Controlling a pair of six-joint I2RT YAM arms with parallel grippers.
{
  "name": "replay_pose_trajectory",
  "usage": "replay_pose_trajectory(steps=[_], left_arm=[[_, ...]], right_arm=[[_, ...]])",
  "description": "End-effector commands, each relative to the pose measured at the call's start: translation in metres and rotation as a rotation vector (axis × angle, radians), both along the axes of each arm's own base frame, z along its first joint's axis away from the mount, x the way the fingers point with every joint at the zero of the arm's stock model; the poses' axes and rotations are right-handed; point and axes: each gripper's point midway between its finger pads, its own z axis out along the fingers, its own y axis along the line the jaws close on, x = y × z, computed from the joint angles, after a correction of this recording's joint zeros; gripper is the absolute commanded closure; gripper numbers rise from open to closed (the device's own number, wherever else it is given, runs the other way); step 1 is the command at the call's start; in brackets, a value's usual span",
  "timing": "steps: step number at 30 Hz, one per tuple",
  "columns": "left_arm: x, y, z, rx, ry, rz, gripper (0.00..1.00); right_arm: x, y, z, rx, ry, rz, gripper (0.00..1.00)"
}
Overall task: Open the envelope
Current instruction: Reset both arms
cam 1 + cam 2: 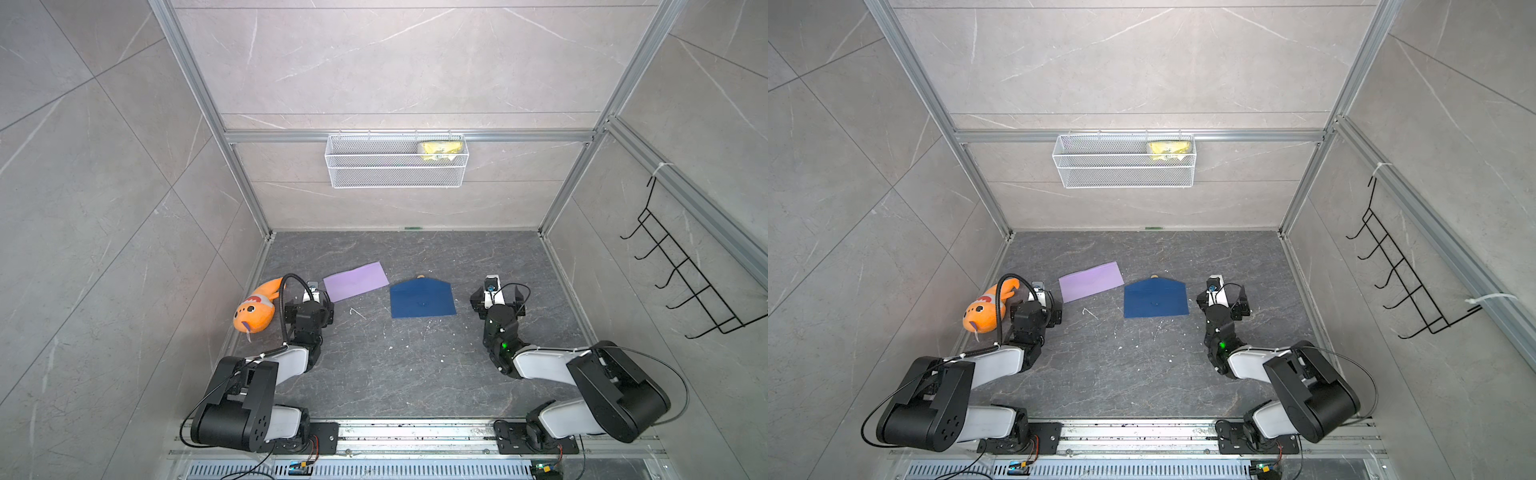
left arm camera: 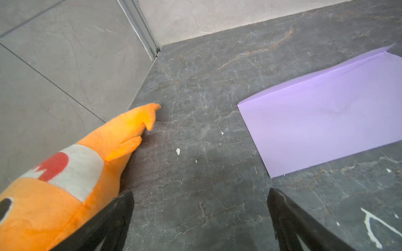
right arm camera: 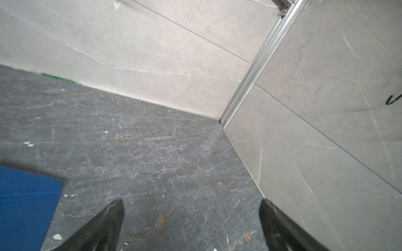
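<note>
Two envelopes lie flat on the dark floor. A lilac envelope [image 1: 355,281] [image 1: 1091,281] [image 2: 326,113] lies tilted at centre left. A dark blue envelope [image 1: 422,298] [image 1: 1155,298] lies at centre, its pointed flap opened out toward the back wall; one corner of it shows in the right wrist view [image 3: 26,202]. My left gripper [image 1: 318,296] [image 2: 200,193] stands open just left of the lilac envelope, apart from it. To the right of the blue envelope my right gripper [image 1: 497,297] [image 3: 191,203] is open over bare floor. Neither holds anything.
An orange plush fish [image 1: 255,309] [image 2: 65,184] lies against the left wall, beside my left gripper. A white mesh basket [image 1: 397,176] holding a yellow packet [image 1: 440,149] hangs on the back wall. A black hook rack [image 1: 685,282] hangs on the right wall.
</note>
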Motion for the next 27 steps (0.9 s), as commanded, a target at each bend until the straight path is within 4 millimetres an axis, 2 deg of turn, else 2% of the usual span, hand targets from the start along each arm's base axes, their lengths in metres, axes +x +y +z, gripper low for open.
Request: replay_pose_trajectory(steps=[1, 5, 7, 9, 11, 12, 14, 17, 27], left_arm=[[0.009, -0.003, 0.029, -0.065, -0.133, -0.012, 0.0], [0.015, 0.003, 0.02, -0.079, -0.141, -0.024, 0.0], [0.018, 0.007, 0.018, -0.085, -0.157, -0.014, 0.0], [0.015, 0.013, 0.013, -0.132, -0.144, -0.009, 0.0], [0.015, 0.02, 0.002, -0.179, -0.155, -0.004, 0.0], [0.02, 0.024, 0.005, -0.17, -0.182, 0.005, 0.0], [0.021, 0.018, -0.002, -0.19, -0.103, -0.024, 0.0], [0.022, 0.016, -0.001, -0.189, -0.111, -0.034, 0.0], [0.023, 0.016, -0.001, -0.19, -0.108, -0.036, 0.0]], right_arm=[[0.005, 0.006, -0.021, 0.038, 0.056, 0.037, 0.0], [0.008, 0.005, -0.033, 0.021, 0.047, 0.034, 0.0], [0.009, -0.001, -0.031, 0.044, 0.027, 0.011, 0.0], [0.012, -0.003, -0.038, 0.114, 0.07, 0.069, 0.0], [0.017, -0.015, -0.046, 0.199, 0.112, 0.101, 0.0], [0.019, -0.018, -0.049, 0.237, 0.125, 0.114, 0.0], [0.022, -0.026, -0.053, 0.283, 0.137, 0.116, 0.0], [0.024, -0.036, -0.063, 0.358, 0.142, 0.132, 0.0], [0.023, -0.036, -0.064, 0.344, 0.127, 0.141, 0.0]])
